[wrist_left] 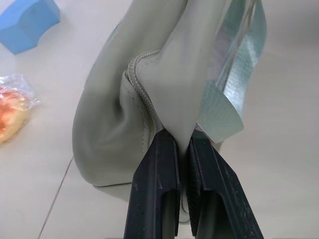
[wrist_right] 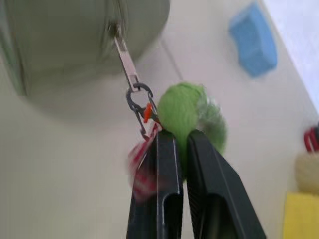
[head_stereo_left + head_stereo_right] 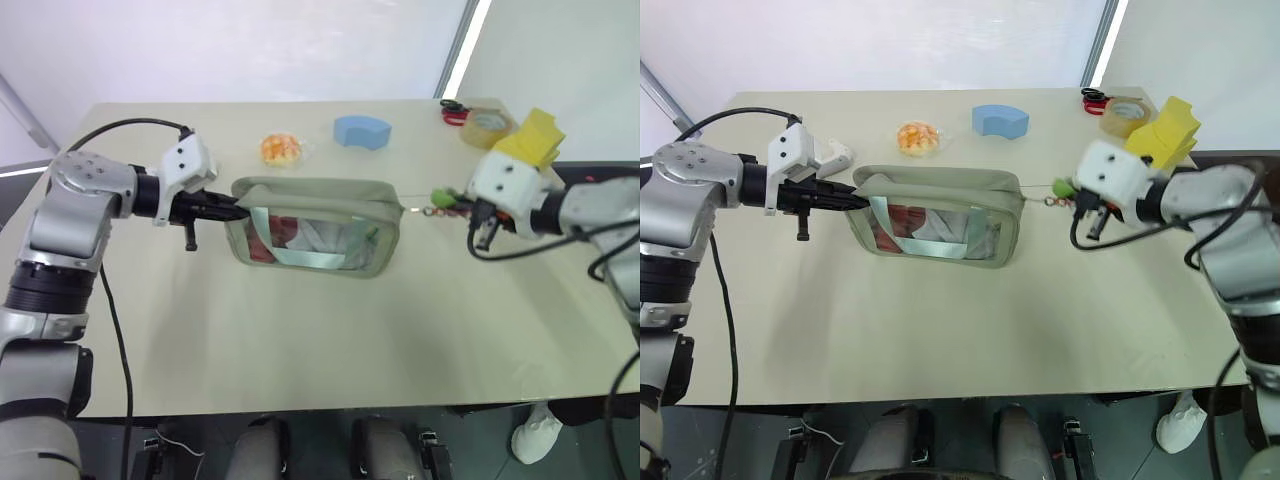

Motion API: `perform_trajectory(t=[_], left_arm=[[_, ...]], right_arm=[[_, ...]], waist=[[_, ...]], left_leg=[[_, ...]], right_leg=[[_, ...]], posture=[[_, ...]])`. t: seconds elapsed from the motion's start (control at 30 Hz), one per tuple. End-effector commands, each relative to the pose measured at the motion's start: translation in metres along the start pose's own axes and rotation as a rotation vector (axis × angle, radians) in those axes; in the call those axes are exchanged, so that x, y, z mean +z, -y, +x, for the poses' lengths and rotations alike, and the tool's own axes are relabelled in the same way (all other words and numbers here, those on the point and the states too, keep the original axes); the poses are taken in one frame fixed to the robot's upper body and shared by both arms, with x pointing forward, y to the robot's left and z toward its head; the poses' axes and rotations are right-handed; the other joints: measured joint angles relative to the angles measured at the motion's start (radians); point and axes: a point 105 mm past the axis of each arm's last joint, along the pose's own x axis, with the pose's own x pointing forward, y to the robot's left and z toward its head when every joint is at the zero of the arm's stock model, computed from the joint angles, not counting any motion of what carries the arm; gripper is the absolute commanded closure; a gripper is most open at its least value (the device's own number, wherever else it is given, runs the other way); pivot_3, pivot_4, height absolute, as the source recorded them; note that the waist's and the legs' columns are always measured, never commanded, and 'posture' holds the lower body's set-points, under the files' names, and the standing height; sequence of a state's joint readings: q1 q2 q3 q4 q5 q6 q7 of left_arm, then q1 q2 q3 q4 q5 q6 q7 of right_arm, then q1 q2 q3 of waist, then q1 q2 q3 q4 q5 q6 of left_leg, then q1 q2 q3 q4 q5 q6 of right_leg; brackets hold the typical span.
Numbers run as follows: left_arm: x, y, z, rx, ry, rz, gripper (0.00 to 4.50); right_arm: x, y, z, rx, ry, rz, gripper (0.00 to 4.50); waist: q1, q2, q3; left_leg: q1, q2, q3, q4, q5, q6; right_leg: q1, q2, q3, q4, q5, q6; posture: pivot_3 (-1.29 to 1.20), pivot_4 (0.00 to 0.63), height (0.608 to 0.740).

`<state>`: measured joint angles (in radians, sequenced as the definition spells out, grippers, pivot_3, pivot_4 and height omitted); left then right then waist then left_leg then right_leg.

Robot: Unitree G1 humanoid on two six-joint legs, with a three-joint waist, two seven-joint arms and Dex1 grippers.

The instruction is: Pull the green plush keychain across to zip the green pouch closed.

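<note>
The table is a broad beige surface that carries everything. Near its middle stands the green pouch, pale sage with a clear window and a strap handle across its front, its zipper edge on top running from one end to the other. The left hand is at the pouch's left end, its two black fingers pressed together on a fold of the fabric right beside the zipper end. The right hand is off the pouch's right end, fingers clamped on the green plush keychain, which sits just beyond that end of the pouch and is joined to the zipper pull by a small metal clip and link. A red-and-white tag hangs by the same clip.

Behind the pouch lie a blue foam block and an orange round object in clear wrap. At the far right corner are a yellow block, a roll of tape and red-handled scissors.
</note>
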<state>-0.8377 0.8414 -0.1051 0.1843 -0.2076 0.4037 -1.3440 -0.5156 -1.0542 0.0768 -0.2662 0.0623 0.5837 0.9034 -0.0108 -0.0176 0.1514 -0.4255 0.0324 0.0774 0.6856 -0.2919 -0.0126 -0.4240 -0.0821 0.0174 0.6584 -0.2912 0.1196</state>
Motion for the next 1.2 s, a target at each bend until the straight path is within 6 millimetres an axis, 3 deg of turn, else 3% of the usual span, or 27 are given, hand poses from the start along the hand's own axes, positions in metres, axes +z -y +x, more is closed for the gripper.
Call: perform_trajectory(t=[0.03,0.23,0.33,0.4,0.47,0.53,0.57,0.67,0.87,0.9,1.07,1.2], left_arm=[[0.003,-0.001,-0.001,0.008,-0.003,0.014,4.50],[0.006,-0.001,0.001,0.006,0.007,0.013,4.50],[0.006,-0.001,0.000,0.010,0.007,0.013,4.50],[0.005,-0.001,-0.001,0.012,0.006,0.012,4.50],[0.004,0.000,0.000,0.015,0.006,0.013,4.50],[0.003,-0.002,0.000,0.031,0.003,0.017,4.50],[0.003,-0.004,-0.001,0.042,0.006,0.010,4.50],[0.005,-0.008,-0.005,0.056,0.020,-0.024,3.37],[0.009,-0.020,-0.028,0.077,0.044,-0.077,0.45],[0.011,-0.020,-0.031,0.074,0.054,-0.090,0.01],[0.022,-0.030,-0.055,0.145,0.077,-0.103,0.01],[0.019,-0.028,-0.066,0.146,0.060,-0.108,0.01]], right_arm=[[-0.007,-0.023,0.019,-0.007,0.028,0.091,4.42],[0.017,-0.075,0.071,0.075,0.174,0.339,4.42],[0.019,-0.091,0.081,0.119,0.175,0.363,4.42],[0.015,-0.094,0.081,0.131,0.160,0.353,4.42],[-0.003,-0.093,0.076,0.136,0.097,0.293,4.42],[-0.014,-0.080,0.069,0.108,0.064,0.261,4.42],[-0.012,-0.069,0.062,0.096,0.084,0.281,4.12],[0.006,-0.041,0.037,0.101,0.161,0.313,2.95],[0.050,-0.009,-0.029,0.218,0.286,0.299,0.02],[0.059,-0.006,-0.036,0.231,0.314,0.303,0.00],[0.101,-0.001,-0.057,0.284,0.433,0.322,0.00],[0.110,-0.002,-0.058,0.266,0.441,0.321,0.00]], waist=[[-0.001,-0.002,-0.001],[-0.002,-0.001,-0.001],[-0.002,-0.001,-0.001],[-0.003,-0.001,-0.001],[-0.002,-0.001,-0.001],[-0.001,-0.001,-0.001],[-0.001,-0.001,-0.001],[-0.001,-0.001,-0.001],[-0.002,0.000,0.000],[-0.005,0.000,0.000],[-0.003,0.000,0.000],[-0.001,0.000,0.000]], left_leg=[[0.000,0.000,0.000,0.000,0.000,0.000],[0.001,0.001,0.000,0.000,0.000,-0.001],[0.001,0.001,0.000,0.000,0.000,-0.001],[0.001,0.001,0.000,0.000,0.000,-0.001],[0.001,0.001,-0.001,0.000,0.000,-0.001],[0.001,0.001,-0.001,0.000,0.000,-0.001],[0.001,0.000,-0.001,0.000,0.000,-0.001],[0.002,0.001,-0.001,0.000,0.000,0.000],[0.000,0.001,-0.001,-0.001,0.000,0.000],[0.001,0.001,-0.001,-0.001,0.000,0.000],[0.001,0.002,-0.001,-0.001,-0.003,0.005],[0.001,0.002,-0.001,-0.001,-0.003,0.005]], right_leg=[[0.000,0.000,0.000,0.000,0.000,0.000],[0.001,0.001,-0.001,0.000,0.000,0.000],[0.002,0.001,-0.001,0.000,0.000,0.000],[0.002,0.001,-0.001,0.000,0.000,0.000],[0.002,0.001,-0.001,0.000,0.000,0.000],[0.002,0.001,-0.001,0.000,0.000,0.000],[0.003,0.001,-0.001,0.000,0.000,0.000],[0.004,0.001,-0.001,-0.004,0.000,0.000],[0.002,0.001,-0.001,-0.003,0.000,0.000],[0.002,0.001,-0.001,-0.003,0.000,0.000],[0.002,0.002,-0.001,-0.003,0.000,0.000],[0.002,0.001,-0.001,-0.002,0.000,0.000]], posture=[[0.00,0.150,0.740],[0.00,0.150,0.740],[0.00,0.150,0.740],[0.00,0.150,0.740],[0.00,0.150,0.740],[0.00,0.150,0.740],[0.00,0.150,0.740],[0.00,0.150,0.740],[0.00,0.150,0.740],[0.00,0.150,0.740],[0.00,0.150,0.740],[0.00,0.150,0.740]])
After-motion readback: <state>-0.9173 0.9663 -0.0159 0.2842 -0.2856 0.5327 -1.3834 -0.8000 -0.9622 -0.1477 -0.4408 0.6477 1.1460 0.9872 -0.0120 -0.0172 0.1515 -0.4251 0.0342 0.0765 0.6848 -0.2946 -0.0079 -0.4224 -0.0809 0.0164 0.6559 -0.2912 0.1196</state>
